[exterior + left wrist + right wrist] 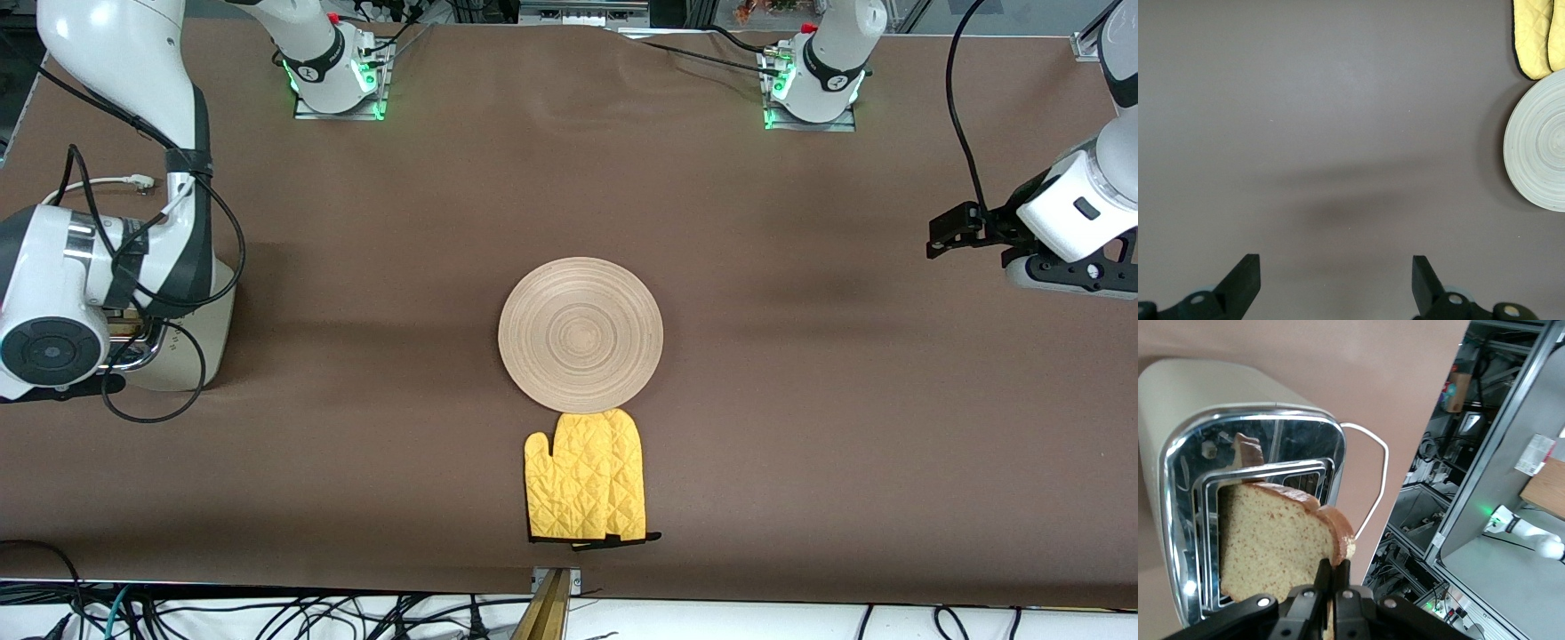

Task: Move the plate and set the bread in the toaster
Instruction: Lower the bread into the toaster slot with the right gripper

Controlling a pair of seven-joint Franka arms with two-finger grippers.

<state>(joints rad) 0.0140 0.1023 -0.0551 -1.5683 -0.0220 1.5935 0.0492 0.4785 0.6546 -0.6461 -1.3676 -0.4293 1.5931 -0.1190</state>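
Landmark for all positions: the large round pale wooden plate point(581, 334) with concentric ring grooves, lying flat mid-table on the brown table cover point(800, 427).

Yellow quilted oven mitt point(587, 477): flat on the cover, just beside the plate on the side nearer the front camera; its fingertip end meets or slightly overlaps the plate's rim. The left wrist view shows the same pair, plate point(1538, 150) and mitt point(1537, 37), at its edge.

Boxy cream-beige toaster point(182, 342) with chrome top: well apart from the plate, toward the right arm's end of the table, mostly hidden under the right arm in the front view. White cord point(107, 182) trails from it.

Right gripper point(1333, 587): over the toaster point(1205, 453), fingers pinched together on the crust edge of the roughly square slice of light tan bread point(1275, 543). The slice stands upright on edge with its lower part down in a chrome-framed slot; top portion and brown crust stand proud of the slot.

Left gripper point(1336, 283): jaws spread wide, nothing between them, hanging over bare cover well apart from the plate, toward the left arm's end of the table. In the front view the left gripper point(956, 229) sits at that end.
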